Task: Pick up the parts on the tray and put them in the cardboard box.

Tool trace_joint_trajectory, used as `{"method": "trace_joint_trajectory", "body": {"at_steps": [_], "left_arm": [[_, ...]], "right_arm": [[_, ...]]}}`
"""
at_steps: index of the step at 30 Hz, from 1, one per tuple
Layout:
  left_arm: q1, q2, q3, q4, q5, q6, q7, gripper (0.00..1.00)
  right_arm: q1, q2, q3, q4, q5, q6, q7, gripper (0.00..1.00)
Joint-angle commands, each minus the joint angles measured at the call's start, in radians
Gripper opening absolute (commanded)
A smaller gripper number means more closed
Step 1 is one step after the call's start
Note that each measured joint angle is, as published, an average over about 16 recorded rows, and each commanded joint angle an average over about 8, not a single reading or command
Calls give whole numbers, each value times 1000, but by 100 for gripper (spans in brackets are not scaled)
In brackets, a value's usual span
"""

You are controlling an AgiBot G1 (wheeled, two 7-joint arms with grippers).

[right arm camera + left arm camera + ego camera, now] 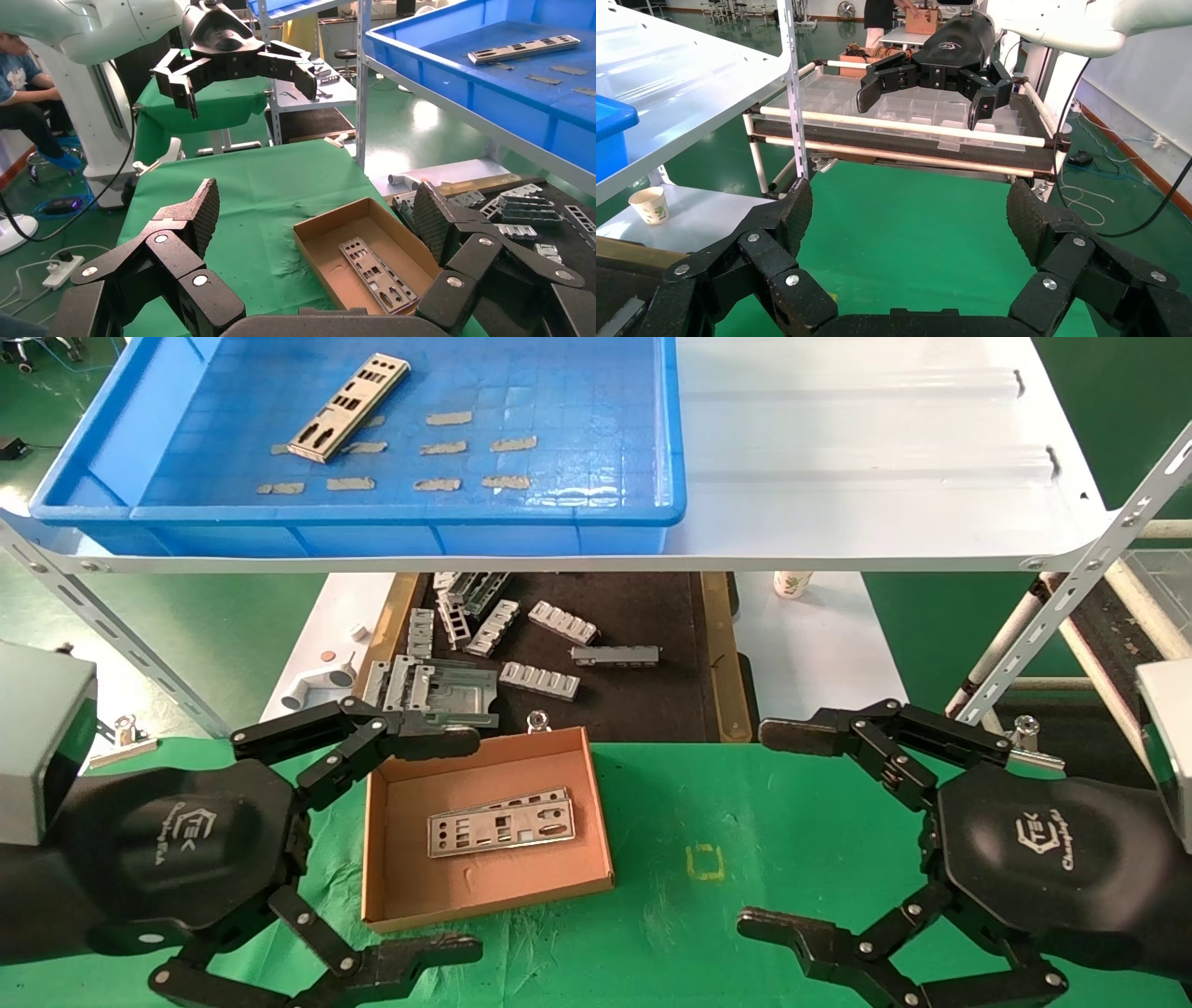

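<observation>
Hovering low over the green table cover, the left gripper (372, 840) and the right gripper (810, 831) both have their fingers spread wide and hold nothing. Each fingertip pair faces inward toward the middle of the table.

The cardboard box (396, 905) sits on the green cover directly between the left gripper's upper and lower fingers, its near-left corner just beside the lower fingertip. It lies well to the left of the right gripper's fingertips. Inside the box, plates (501, 823) lie flat on the floor; at least two appear stacked, judging by a doubled upper edge, though the exact count cannot be told. The right wrist view confirms the box (313, 242) on the cover with a plate (376, 274) lying flat in it.

Beyond the fingertips, a dark mat (643, 617) carries grey ribbed brackets (540, 680); these are not task items.

Farther still, on the raised white shelf (866, 449), the tray (391, 523) holds one remaining part (348, 407), resting flat among short beige tape strips (461, 447), well beyond and above both grippers.

Judged step: between deliveries, with one part left to fetch. The next move calls for raising one arm above the shelf edge, most likely the left as the nearer, reaching over the tray wall, and closing on the thin plate. A flat plate on a flat floor gives little edge to grip, so slippage is a risk.
</observation>
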State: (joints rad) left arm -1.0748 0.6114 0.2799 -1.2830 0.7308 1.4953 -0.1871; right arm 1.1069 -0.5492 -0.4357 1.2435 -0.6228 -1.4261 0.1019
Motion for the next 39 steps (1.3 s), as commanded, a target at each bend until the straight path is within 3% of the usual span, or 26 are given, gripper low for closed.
{"method": "trace_joint_trajectory", "body": {"at_steps": [1, 39], "left_arm": [[0, 0, 0, 0, 0, 0, 0, 100], [0, 0, 0, 0, 0, 0, 0, 100]], "right_arm": [[0, 0, 0, 0, 0, 0, 0, 100], [0, 0, 0, 0, 0, 0, 0, 100]]}}
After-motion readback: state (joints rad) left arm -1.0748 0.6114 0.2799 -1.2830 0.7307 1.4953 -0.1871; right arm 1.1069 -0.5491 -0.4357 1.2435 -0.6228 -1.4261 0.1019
